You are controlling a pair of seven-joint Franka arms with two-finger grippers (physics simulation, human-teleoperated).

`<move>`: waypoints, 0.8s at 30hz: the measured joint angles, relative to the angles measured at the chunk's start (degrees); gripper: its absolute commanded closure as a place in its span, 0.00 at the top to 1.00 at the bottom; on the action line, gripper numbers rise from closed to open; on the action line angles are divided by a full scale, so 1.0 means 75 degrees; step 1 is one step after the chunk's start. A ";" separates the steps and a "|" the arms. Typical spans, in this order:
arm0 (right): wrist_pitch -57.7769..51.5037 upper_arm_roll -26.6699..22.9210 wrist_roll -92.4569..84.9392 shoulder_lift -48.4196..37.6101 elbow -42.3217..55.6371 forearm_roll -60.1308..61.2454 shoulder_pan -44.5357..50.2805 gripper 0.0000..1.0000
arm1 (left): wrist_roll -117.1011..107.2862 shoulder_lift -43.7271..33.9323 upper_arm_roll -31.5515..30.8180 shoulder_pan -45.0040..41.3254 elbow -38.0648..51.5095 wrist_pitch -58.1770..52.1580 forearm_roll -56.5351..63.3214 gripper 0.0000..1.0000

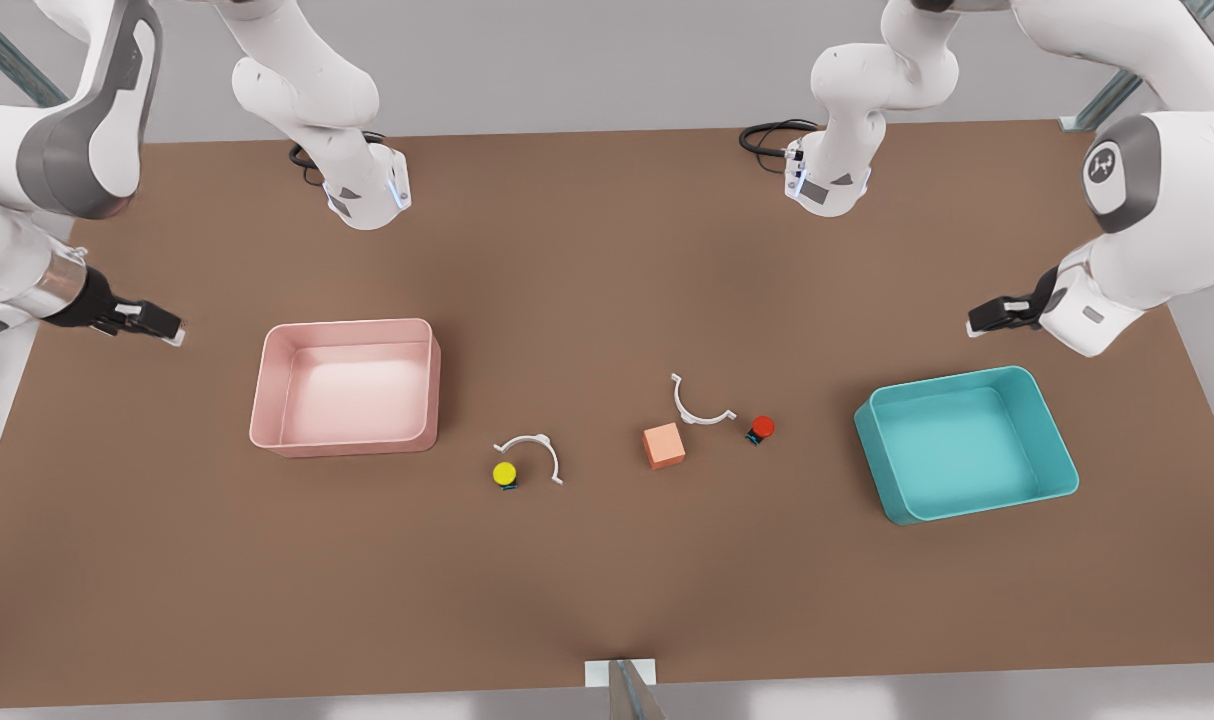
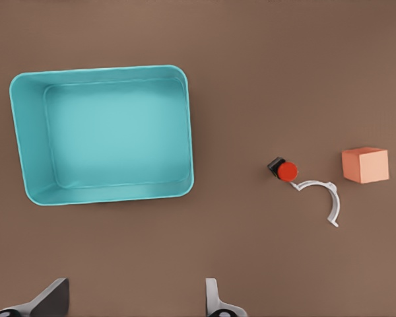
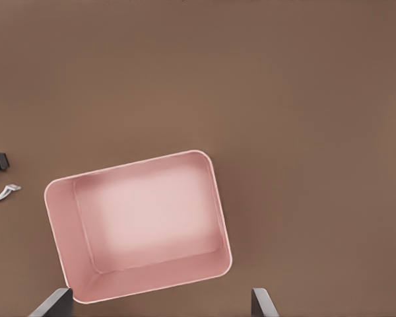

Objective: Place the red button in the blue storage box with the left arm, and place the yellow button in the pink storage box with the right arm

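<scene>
R gripper (image 1: 172, 331) is hanging at the front view's far left, above the table (image 1: 607, 600) and just outside the pink box (image 1: 347, 388); fingers are sitting wide apart w/ nothing between them, as the right wrist view shows, one fingertip (image 3: 53, 302) either side of the frame edge. Pink box is lying open-side up, nothing inside, w/ one corner reaching toward that gripper in the wrist view.

Moving right: yellow button (image 1: 505, 474) is sitting on the table on its small dark base, near the pink box but apart from it. A white curved clip (image 1: 533, 450) is arching just beside it, almost touching.

Next, an orange cube (image 1: 664, 445) is resting near mid-table. A 2nd white clip (image 1: 700, 405) is lying just past it, curve opening away from the camera. Red button (image 1: 761, 429) is sitting right by that clip's end; in the left wrist view the red button (image 2: 285, 170) is looking tilted on its black base, clip tip touching or nearly touching it, can't tell which.

Blue box (image 1: 967, 442) is lying further right, open-side up, nothing in it, well apart from the red button.

L gripper (image 1: 975, 322) is hovering at the far right, above the table beside the blue box; fingers are spread open, holding nothing, w/ both fingertips (image 2: 211, 290) showing in the left wrist view.
</scene>
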 measured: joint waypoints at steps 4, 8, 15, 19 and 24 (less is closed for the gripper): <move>0.0220 0.0301 0.0084 0.0161 0.0054 0.0025 -0.0952 1.00 | 0.0038 0.0695 -0.0210 -0.0646 0.0025 0.0408 0.0022 1.00; 0.0387 0.0485 0.0171 0.1445 0.1205 0.0011 0.0254 1.00 | 0.0041 0.2199 -0.0280 -0.1933 -0.0612 0.1867 -0.0084 1.00; 0.1625 0.0541 0.0555 0.4447 0.2726 -0.0021 0.3414 1.00 | 0.0033 0.2650 -0.0283 -0.2591 -0.3267 0.5879 -0.0469 1.00; 0.2750 0.0521 0.0753 0.5112 0.2514 -0.0093 0.4385 1.00 | 0.0037 0.2910 -0.0282 -0.2666 -0.3614 0.7294 -0.0633 1.00; 0.3857 0.0520 0.1032 0.5323 0.1968 -0.0235 0.4840 1.00 | 0.0042 0.2954 -0.0283 -0.2887 -0.4065 0.8161 -0.0700 0.90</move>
